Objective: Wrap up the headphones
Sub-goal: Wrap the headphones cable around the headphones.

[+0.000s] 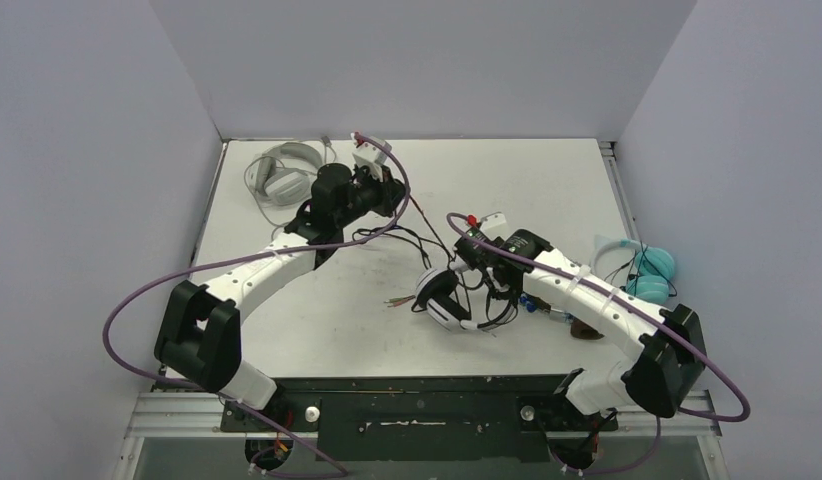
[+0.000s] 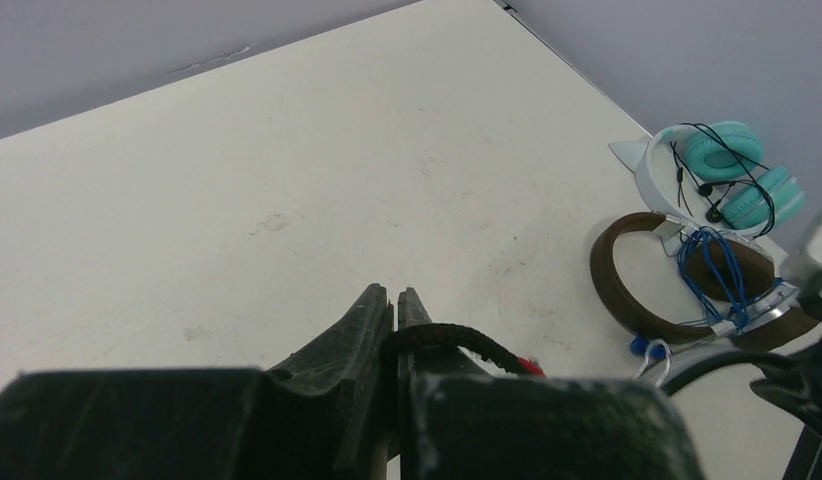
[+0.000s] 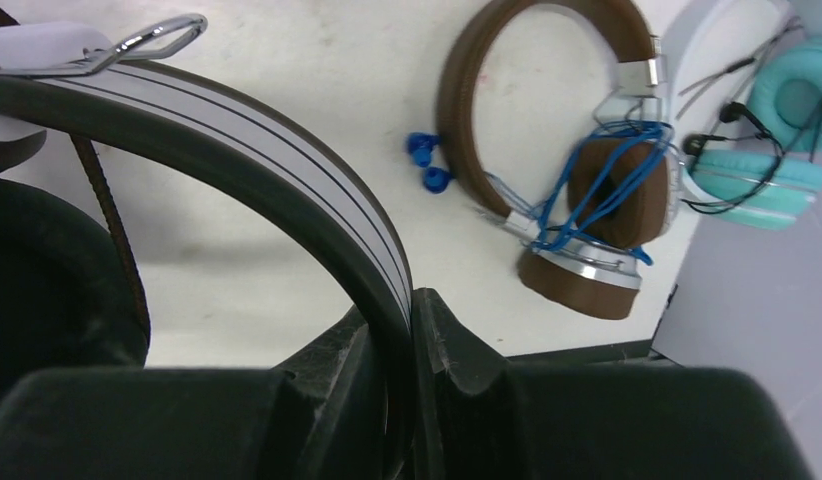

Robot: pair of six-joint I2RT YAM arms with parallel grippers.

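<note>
Left fingers (image 2: 369, 322), reaching far, pinch black cable (image 2: 457, 336); right fingers (image 3: 449, 345) clamp headband (image 3: 287, 180).

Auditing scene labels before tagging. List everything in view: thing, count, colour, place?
black-and-white headphones: 1, black and white, mid-table, band in the right pincer
black cable: 1, black, runs from that headset to the left pincer
brown headphones: 1, brown, right side of the table
blue cable: 1, blue, looped round a brown earcup
teal headphones: 1, teal cups, white band, right edge
pale grey headphones: 1, pale grey, far left corner
table: 1, white
left arm, right arm: 2, white and black, based at the near edge
left pincer: black, shut on black cable
right pincer: black, shut on the headband
</note>
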